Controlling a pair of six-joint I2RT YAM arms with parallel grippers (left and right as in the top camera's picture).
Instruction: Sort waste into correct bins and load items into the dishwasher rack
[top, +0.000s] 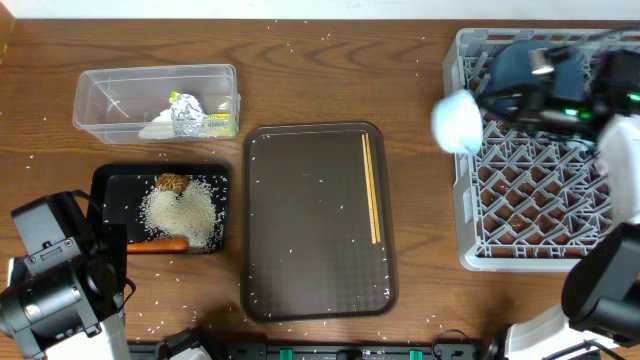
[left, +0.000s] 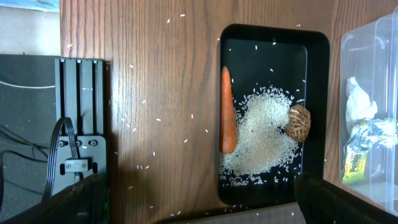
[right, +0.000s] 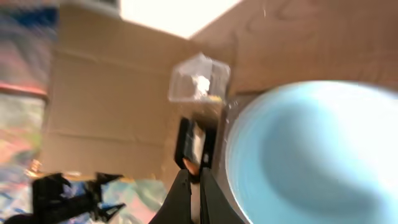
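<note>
On my right wrist feed the right gripper (right: 194, 193) has its two dark fingers drawn close, with only a sliver between them. The light-blue cup (right: 311, 149) fills the frame just to their right, its rim touching the fingers. The picture is badly smeared, but I read this as the gripper clamped on the cup's rim. From overhead, the cup is a pale blur at the arm's tip, above the left rim of the grey dishwasher rack (top: 465, 200). The large dark-blue dish (top: 520, 65) stands in the rack's far part, behind the arm.

My left gripper (left: 199, 190) has its fingers spread wide, one at each bottom corner of the wrist view, with nothing between them. It hangs over the wooden table (left: 161, 93) at the near end of the black tray (left: 273, 34). In that tray, ahead of the fingers, the orange carrot (left: 227, 118) lies along the left side, touching the heap of white rice grains (left: 261, 137). The brown food lump (left: 300, 122) sits at the heap's right edge.

The clear tub (left: 367, 62) lies just beyond the tray and holds the crumpled tissue (left: 359, 102), the foil ball (left: 380, 132) and the yellow-green packet (left: 356, 167).

The wooden chopsticks (top: 372, 190) lie side by side on the right part of the brown serving tray (top: 300, 250), well apart from both grippers.
</note>
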